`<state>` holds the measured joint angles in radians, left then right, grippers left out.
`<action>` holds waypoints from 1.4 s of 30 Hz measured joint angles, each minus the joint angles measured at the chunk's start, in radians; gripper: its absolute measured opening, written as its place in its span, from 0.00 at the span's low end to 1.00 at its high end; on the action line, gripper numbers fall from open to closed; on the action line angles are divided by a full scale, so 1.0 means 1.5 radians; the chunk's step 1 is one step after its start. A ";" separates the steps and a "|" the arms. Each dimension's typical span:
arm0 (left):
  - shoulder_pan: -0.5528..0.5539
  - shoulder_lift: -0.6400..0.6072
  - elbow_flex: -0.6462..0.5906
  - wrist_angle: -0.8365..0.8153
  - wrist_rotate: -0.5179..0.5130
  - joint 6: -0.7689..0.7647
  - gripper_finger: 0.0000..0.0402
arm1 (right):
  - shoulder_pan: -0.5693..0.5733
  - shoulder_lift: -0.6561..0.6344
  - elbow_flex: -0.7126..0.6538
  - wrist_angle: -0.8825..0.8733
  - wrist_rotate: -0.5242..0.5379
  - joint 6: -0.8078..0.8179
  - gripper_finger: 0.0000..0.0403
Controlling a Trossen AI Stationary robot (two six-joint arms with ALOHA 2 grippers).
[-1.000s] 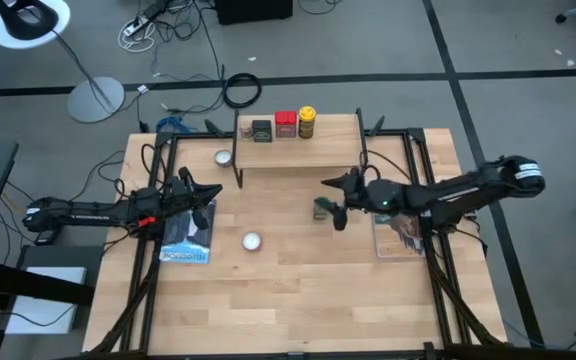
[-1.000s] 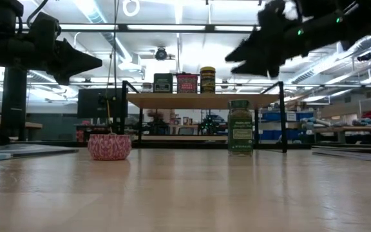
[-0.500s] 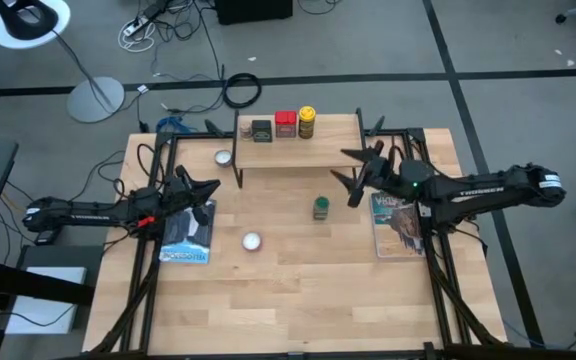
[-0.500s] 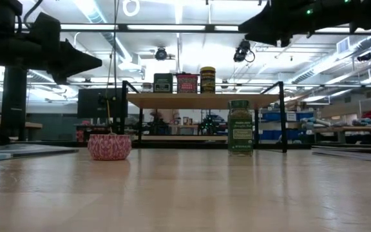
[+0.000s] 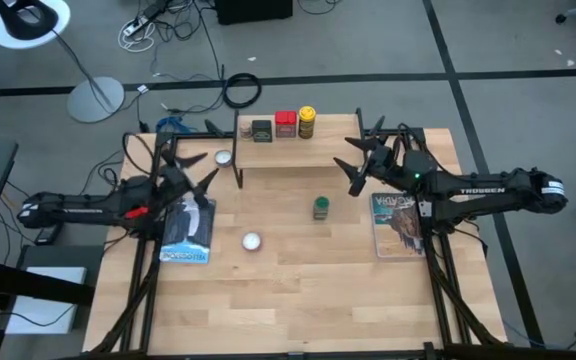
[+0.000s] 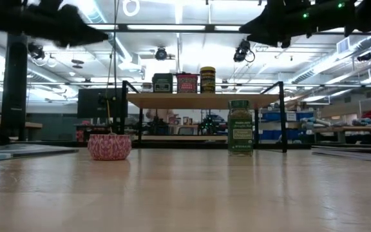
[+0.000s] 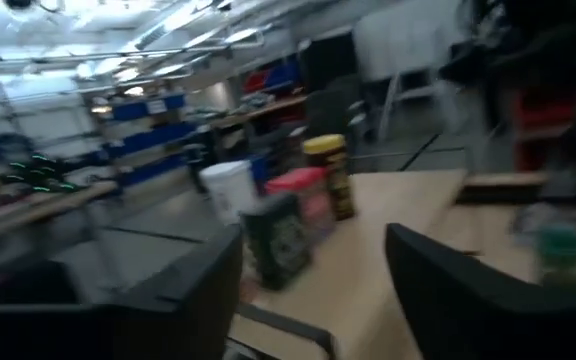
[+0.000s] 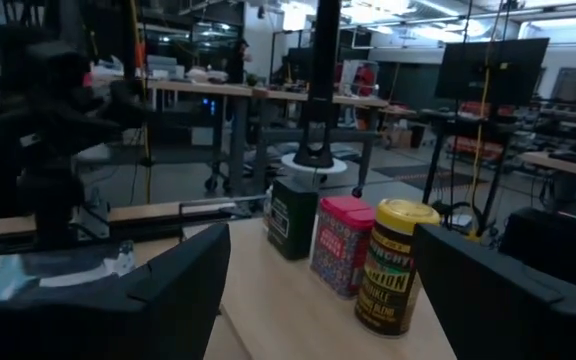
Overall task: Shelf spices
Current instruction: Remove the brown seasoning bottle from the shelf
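Seemingly open right end effector [image 5: 353, 168] (empty)

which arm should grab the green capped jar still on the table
Probably the right. The right gripper hangs open beside the shelf, nearer the green-capped jar than the left gripper, which hovers across the table over a book.

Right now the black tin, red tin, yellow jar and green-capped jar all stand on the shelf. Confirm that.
Not quite: the green-capped jar stands on the tabletop before the shelf, as the high view shows. The black tin, red tin and yellow jar are on it.
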<state>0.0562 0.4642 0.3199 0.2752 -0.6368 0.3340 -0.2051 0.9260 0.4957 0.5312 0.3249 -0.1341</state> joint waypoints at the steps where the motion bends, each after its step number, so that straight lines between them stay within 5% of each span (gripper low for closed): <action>1: 0.007 0.022 0.033 -0.025 -0.006 0.012 0.72 | 0.000 0.000 0.000 0.003 -0.002 0.000 0.78; 9: 0.135 0.264 0.347 -0.315 0.028 0.033 0.81 | 0.000 0.000 0.000 0.012 -0.004 0.001 0.78; 18: 0.339 0.536 0.643 -0.609 0.295 0.093 0.77 | 0.014 0.000 0.000 0.012 -0.003 0.007 0.76; 21: 0.386 0.601 0.708 -0.684 0.336 0.143 0.75 | 0.022 0.000 0.000 0.012 -0.004 0.007 0.76; 29: 0.448 0.719 0.799 -0.817 0.407 0.221 0.73 | 0.026 0.000 0.000 0.008 -0.003 0.006 0.76; 42: 0.469 0.792 0.804 -0.784 0.477 0.215 0.73 | 0.026 0.000 0.001 0.003 -0.003 0.006 0.76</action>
<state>0.7599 1.6525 1.5257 -0.9015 0.0786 0.6570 -0.1665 0.9260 0.4965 0.5353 0.3210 -0.1249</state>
